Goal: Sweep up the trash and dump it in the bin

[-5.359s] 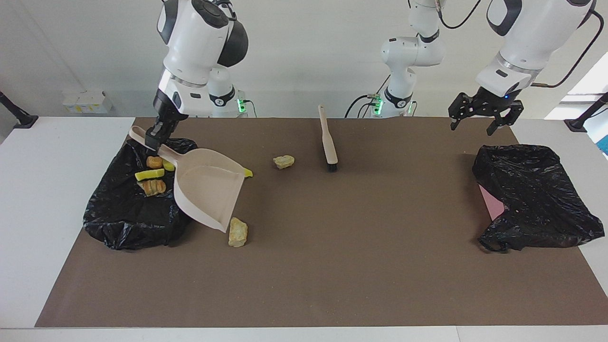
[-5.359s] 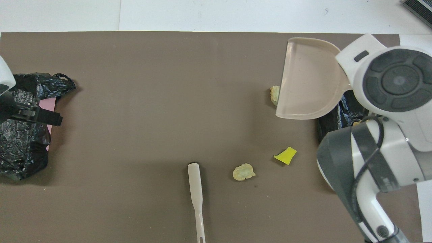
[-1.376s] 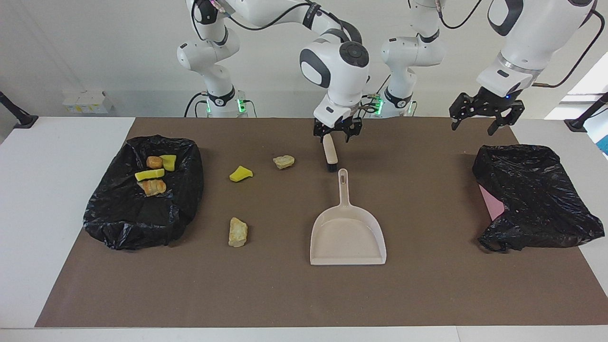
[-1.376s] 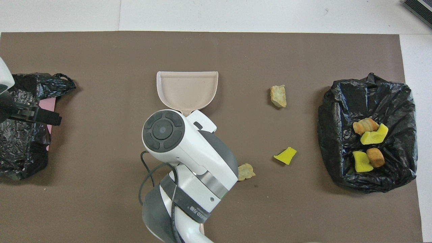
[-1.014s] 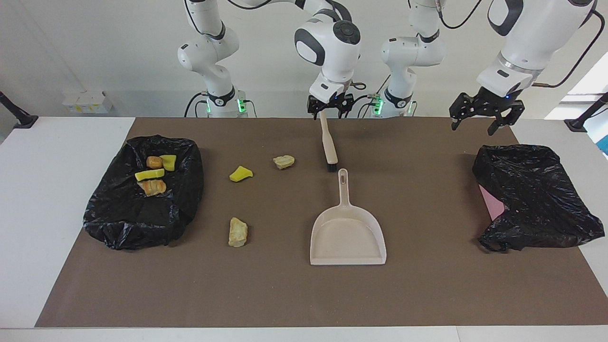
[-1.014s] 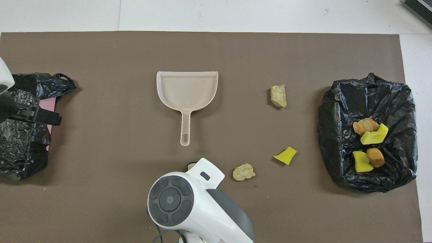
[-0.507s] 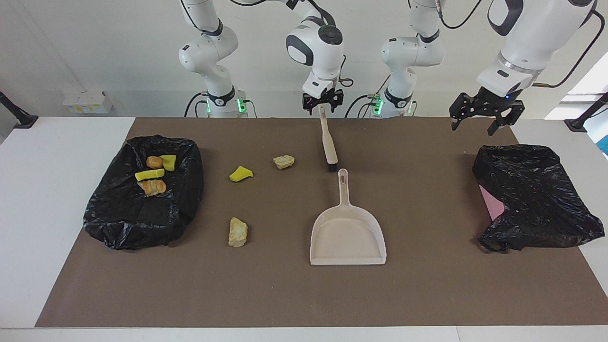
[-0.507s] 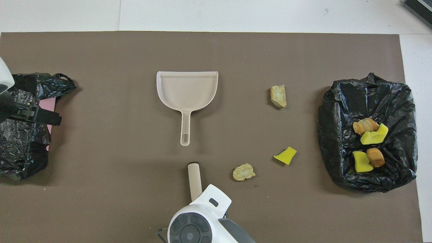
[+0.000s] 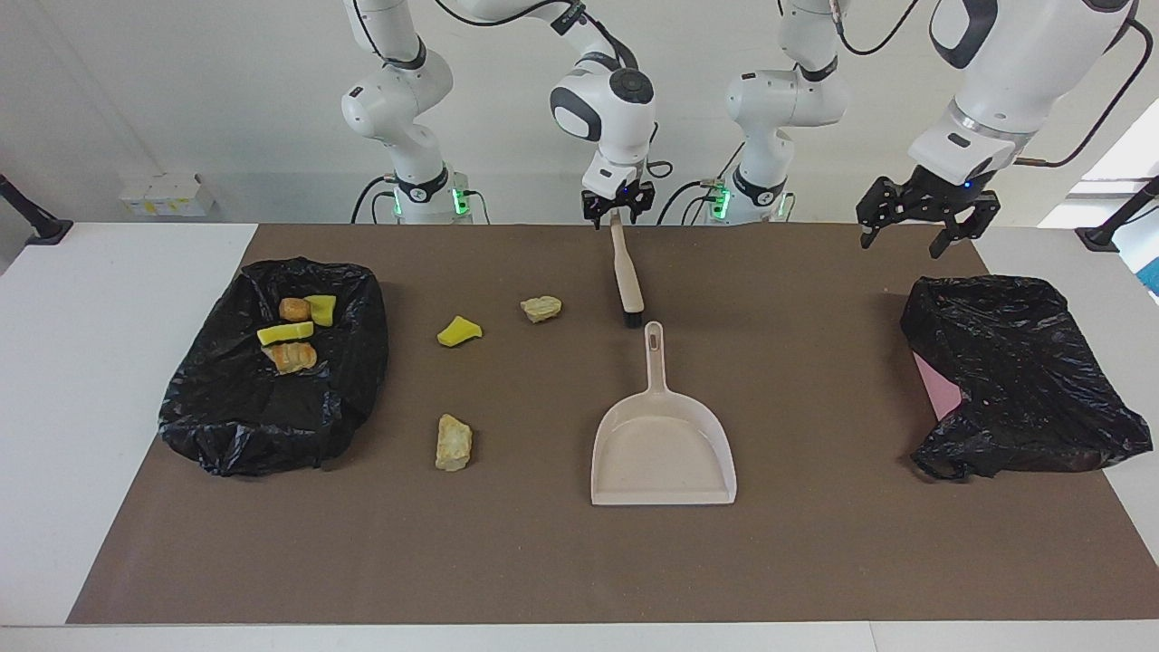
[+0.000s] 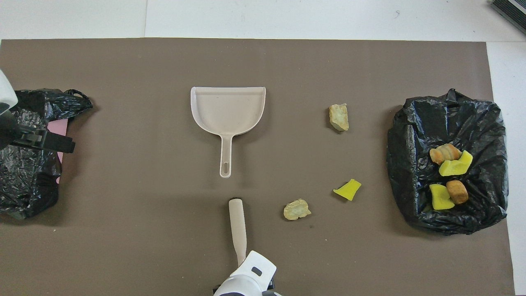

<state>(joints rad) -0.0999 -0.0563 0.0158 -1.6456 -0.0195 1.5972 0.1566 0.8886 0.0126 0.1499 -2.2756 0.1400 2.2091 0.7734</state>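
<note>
Three pieces of trash lie loose on the brown mat: a yellow chunk (image 9: 459, 331) (image 10: 347, 189), a tan lump (image 9: 541, 309) (image 10: 296, 209) and another tan lump (image 9: 454, 442) (image 10: 339, 117). Several more pieces (image 9: 294, 333) (image 10: 448, 172) sit in the black-bag bin (image 9: 272, 417) (image 10: 444, 119) at the right arm's end. The beige dustpan (image 9: 663, 453) (image 10: 228, 109) lies flat mid-mat. My right gripper (image 9: 617, 215) stands open, straddling the handle tip of the brush (image 9: 627, 276) (image 10: 237, 224). My left gripper (image 9: 905, 240) (image 10: 37, 139) waits open in the air.
A second crumpled black bag (image 9: 1023, 371) (image 10: 24, 185) with something pink under it lies at the left arm's end, below the left gripper. The brush's black bristles (image 9: 632, 318) almost meet the dustpan's handle tip (image 9: 654, 330).
The right arm set the dustpan down mid-mat, then drew back along the brush to its handle tip, came lower, and its fingers have opened wider around it. The left arm has not moved.
</note>
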